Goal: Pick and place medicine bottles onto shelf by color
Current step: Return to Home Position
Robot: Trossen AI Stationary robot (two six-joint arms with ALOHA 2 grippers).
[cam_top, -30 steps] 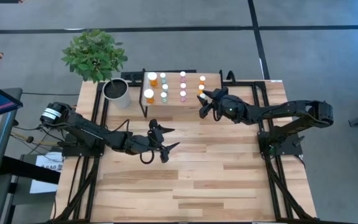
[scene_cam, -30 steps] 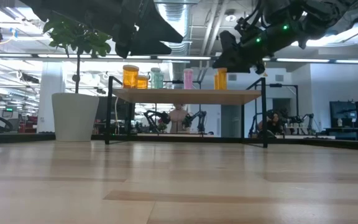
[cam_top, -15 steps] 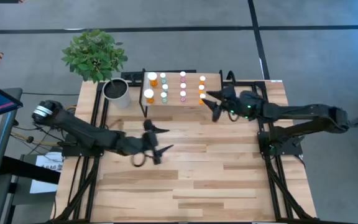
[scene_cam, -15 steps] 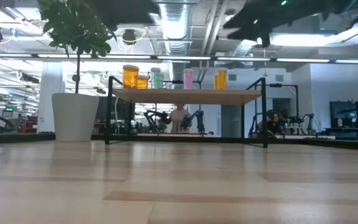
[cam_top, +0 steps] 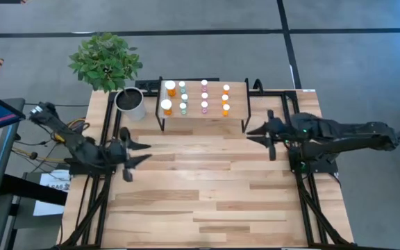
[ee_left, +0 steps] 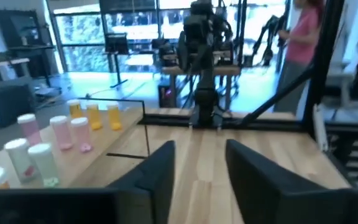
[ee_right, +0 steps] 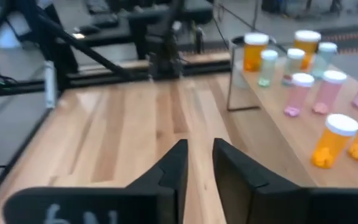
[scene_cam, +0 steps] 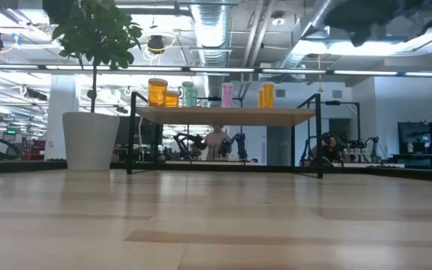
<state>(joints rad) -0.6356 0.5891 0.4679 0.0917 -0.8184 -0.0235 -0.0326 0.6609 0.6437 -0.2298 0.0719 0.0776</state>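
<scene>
Shelf (cam_top: 238, 97): bottles (cam_top: 204, 95) in colour rows | pot (cam_top: 136, 112): plant (cam_top: 105, 61) | left gripper (cam_top: 144, 152): fingers apart, empty | right gripper (cam_top: 251, 132): apart, empty

medicine bottles (scene_cam: 172, 98) overlapping, rear rows hidden

Left pincer (cam_top: 143, 152) open, right pincer (cam_top: 251, 132) seemingly parted, arms folded

Bright ceiling lights (scene_cam: 328, 49) lit the room evenly. The table (cam_top: 214, 191) carried only faint, soft shadows, while daylight glared through the windows (ee_left: 126, 40) beyond it.
</scene>
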